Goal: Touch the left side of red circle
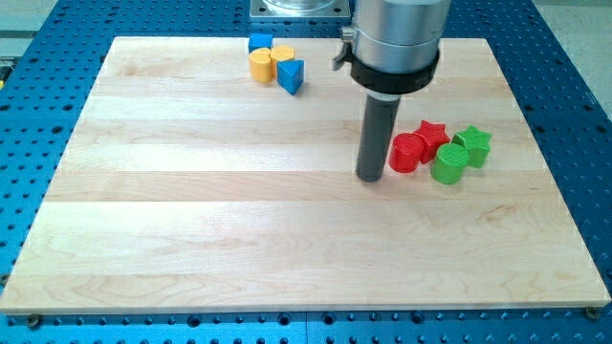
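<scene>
Where my tip (370, 178) stands, red circle (406, 153) beside, unhidden

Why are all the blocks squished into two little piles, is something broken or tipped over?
Nothing looks broken or tipped. The red circle, red star, green circle and green star huddle at the view's right. Yellow blocks and blue blocks cluster at the top. My tip sits just left of the red circle.

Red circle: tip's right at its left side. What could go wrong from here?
1. My tip sits just left of the red circle; overshoot would likely shove it, not touch it.
2. The red star and green cylinder crowd against the circle, so a push probably moves them and the green star too.
</scene>
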